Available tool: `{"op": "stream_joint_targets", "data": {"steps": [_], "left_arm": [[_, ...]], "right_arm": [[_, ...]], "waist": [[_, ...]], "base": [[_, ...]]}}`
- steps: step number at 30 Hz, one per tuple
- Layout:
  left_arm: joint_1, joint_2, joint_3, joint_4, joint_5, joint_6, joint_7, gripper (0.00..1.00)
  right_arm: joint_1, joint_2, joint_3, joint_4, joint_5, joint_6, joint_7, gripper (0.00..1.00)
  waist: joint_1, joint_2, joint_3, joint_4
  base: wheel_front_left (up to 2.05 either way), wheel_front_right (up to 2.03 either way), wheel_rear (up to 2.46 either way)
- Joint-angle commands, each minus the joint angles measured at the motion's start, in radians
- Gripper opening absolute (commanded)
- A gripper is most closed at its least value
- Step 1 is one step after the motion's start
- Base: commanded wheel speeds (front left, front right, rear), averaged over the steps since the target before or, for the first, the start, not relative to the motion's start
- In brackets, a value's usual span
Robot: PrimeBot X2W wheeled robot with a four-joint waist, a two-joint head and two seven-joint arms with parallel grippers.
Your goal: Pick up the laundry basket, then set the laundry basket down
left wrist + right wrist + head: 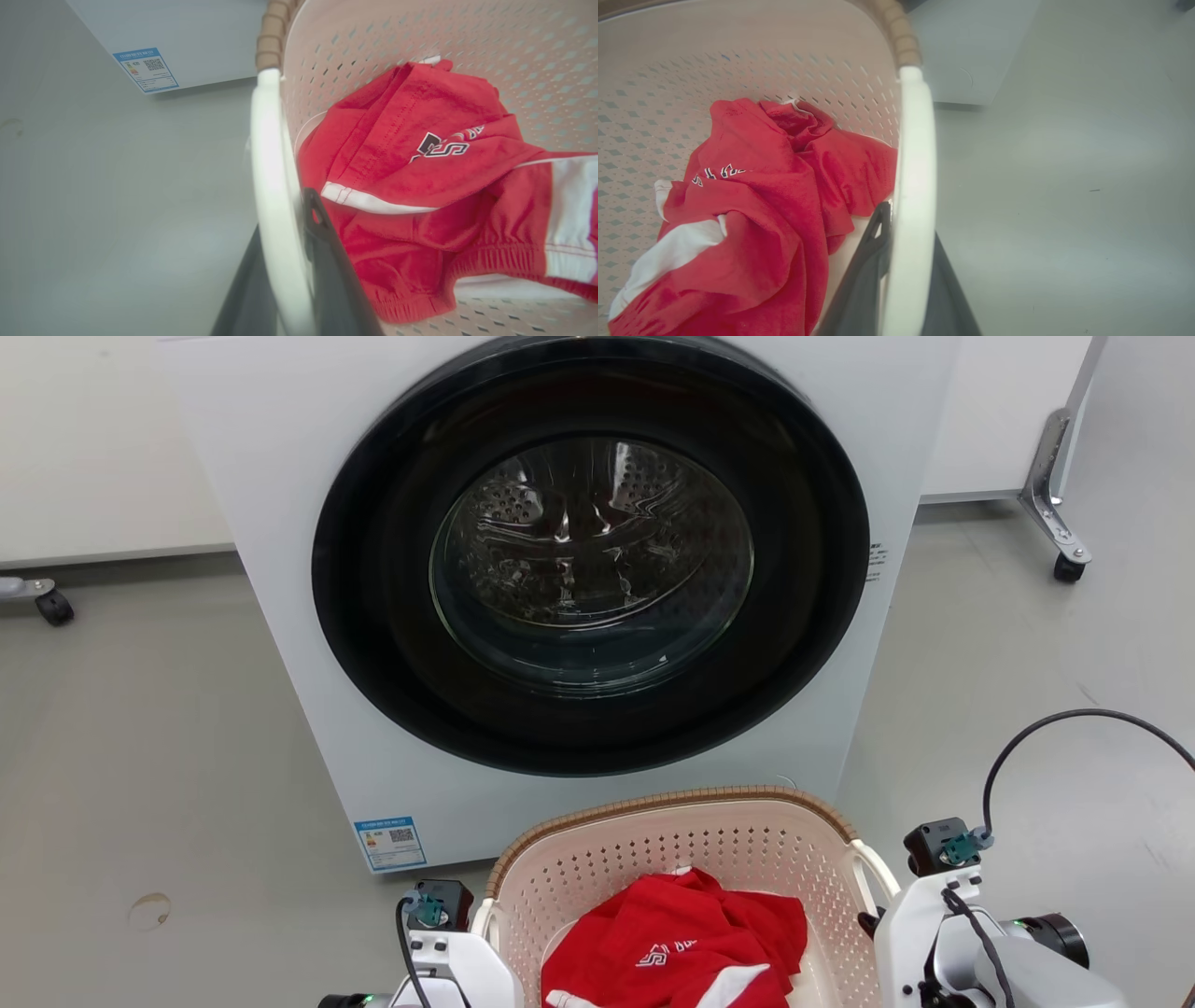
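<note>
The laundry basket (672,845), pale pink and perforated with a brown woven-look rim, sits low in the head view right in front of the washer. A red garment with white trim (681,943) lies inside it. My left gripper (285,224) is shut on the basket's white left handle (268,154), one dark finger on each side of it. The basket's white right handle (915,154) is pinched the same way by my right gripper (909,228). The basket's underside is hidden, so I cannot tell whether it touches the floor.
A white front-loading washer (280,476) with its round dark door (588,560) closed stands close behind the basket. Wheeled frame legs stand at the far right (1064,560) and far left (51,607). Grey floor lies on both sides.
</note>
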Motion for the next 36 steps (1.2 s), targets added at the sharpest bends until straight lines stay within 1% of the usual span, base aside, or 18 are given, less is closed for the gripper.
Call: {"op": "stream_joint_targets", "data": {"steps": [1, 6, 19, 36], "left_arm": [[-0.010, 0.044, -0.001, 0.012, 0.017, -0.015, 0.011, 0.00], [-0.005, 0.043, -0.008, 0.016, 0.018, -0.023, 0.014, 0.00], [-0.007, 0.041, -0.015, 0.019, 0.013, -0.029, 0.024, 0.00], [-0.010, 0.041, -0.023, 0.012, 0.003, -0.026, 0.037, 0.00]], "right_arm": [[-0.027, -0.040, 0.002, -0.010, 0.012, 0.004, -0.008, 0.00], [-0.018, -0.040, 0.026, -0.034, 0.040, 0.004, 0.007, 0.00], [-0.020, -0.040, 0.082, -0.056, 0.079, 0.004, 0.022, 0.00], [-0.033, -0.040, 0.111, -0.053, 0.118, 0.004, 0.014, 0.00]], "waist": [[0.0000, -0.0001, -0.018, -0.004], [0.0000, -0.0001, -0.041, -0.008], [0.0000, -0.0001, -0.046, -0.018], [0.0000, -0.0001, -0.041, -0.024]], "base": [[0.00, 0.00, 0.00], [0.00, 0.00, 0.00], [0.00, 0.00, 0.00], [0.00, 0.00, 0.00]]}}
